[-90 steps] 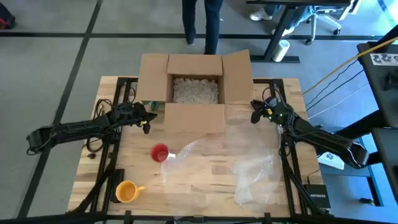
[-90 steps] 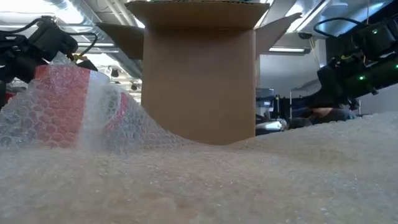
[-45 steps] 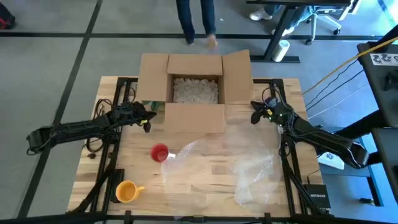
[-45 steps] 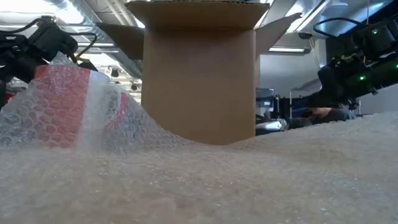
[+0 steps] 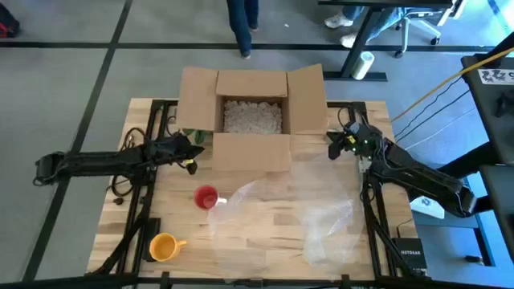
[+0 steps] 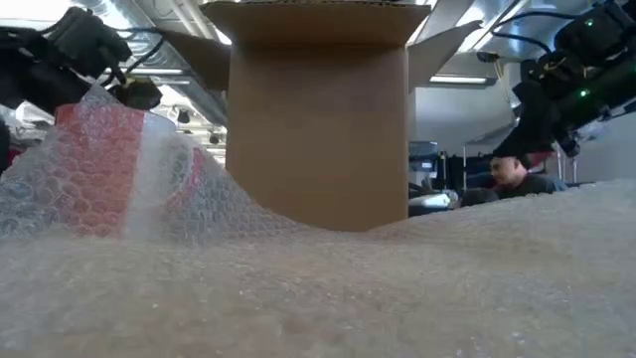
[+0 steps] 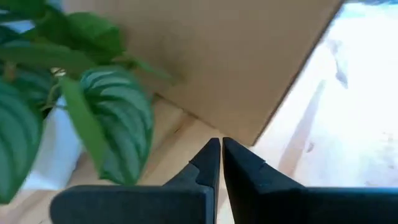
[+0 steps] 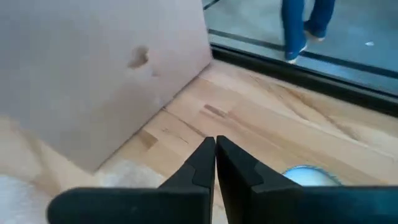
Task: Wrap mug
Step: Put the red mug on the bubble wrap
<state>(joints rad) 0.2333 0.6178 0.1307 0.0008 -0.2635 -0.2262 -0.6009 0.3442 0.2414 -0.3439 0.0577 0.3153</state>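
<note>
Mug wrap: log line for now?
red mug on wrap, ungrasped | left gripper shut, by box | right gripper shut, idle

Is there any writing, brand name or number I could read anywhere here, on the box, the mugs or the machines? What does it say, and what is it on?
Only one name here can be read.
Cardboard box: no print shows on it.
Red mug and yellow mug: plain, no lettering seen.
White sheet on the dark desk at the right edge: dark marks, too small to read.
Black device at the table's near right corner: white lettering, "NETGEAR".

closed claw [image 7: 221, 148], cardboard box [image 7: 205, 56], leafy plant [image 7: 74, 106]
</note>
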